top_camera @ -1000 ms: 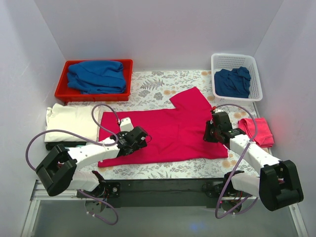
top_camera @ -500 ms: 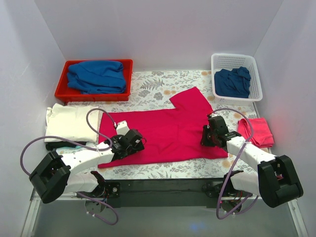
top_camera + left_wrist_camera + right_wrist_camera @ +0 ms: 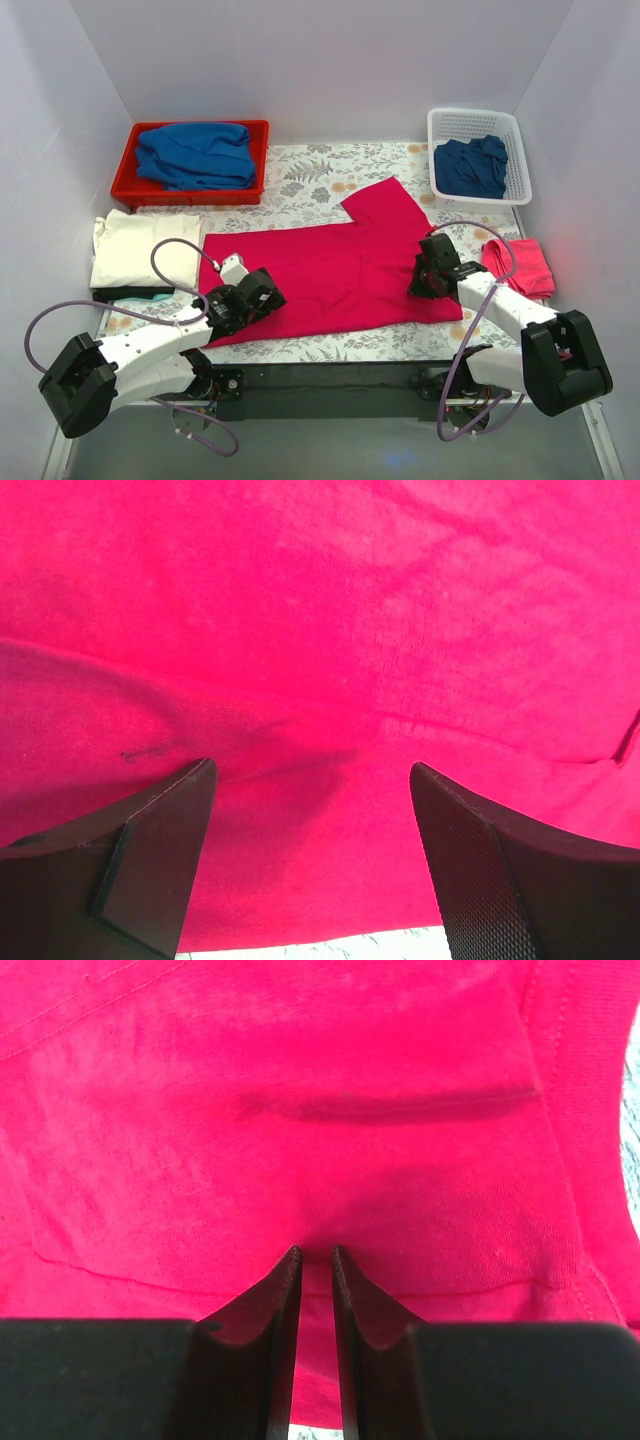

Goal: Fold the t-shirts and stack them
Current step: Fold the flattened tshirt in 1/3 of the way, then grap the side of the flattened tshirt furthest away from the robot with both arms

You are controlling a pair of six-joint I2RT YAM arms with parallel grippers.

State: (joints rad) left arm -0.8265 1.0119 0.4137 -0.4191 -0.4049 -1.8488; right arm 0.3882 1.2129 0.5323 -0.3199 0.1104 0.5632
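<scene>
The crimson-pink t-shirt (image 3: pixel 340 265) lies spread flat on the floral table, one sleeve pointing to the back right. My left gripper (image 3: pixel 263 293) hovers open over its near left part. In the left wrist view the left gripper (image 3: pixel 312 770) has wide-set fingers over the cloth just inside the hem. My right gripper (image 3: pixel 424 281) sits on the shirt's right side. In the right wrist view the right gripper (image 3: pixel 315 1251) has its jaws almost together, over the crimson-pink t-shirt (image 3: pixel 300 1110) near its hem.
A folded cream t-shirt (image 3: pixel 135 250) lies at the left, above a dark item (image 3: pixel 130 295). A folded pink t-shirt (image 3: pixel 522 265) lies at the right. Blue shirts fill the red tray (image 3: pixel 125 185) and the white basket (image 3: pixel 520 175) at the back.
My left gripper has drawn back toward the near left over the shirt, still open. The right gripper shifted slightly nearer and its jaws narrowed a little.
</scene>
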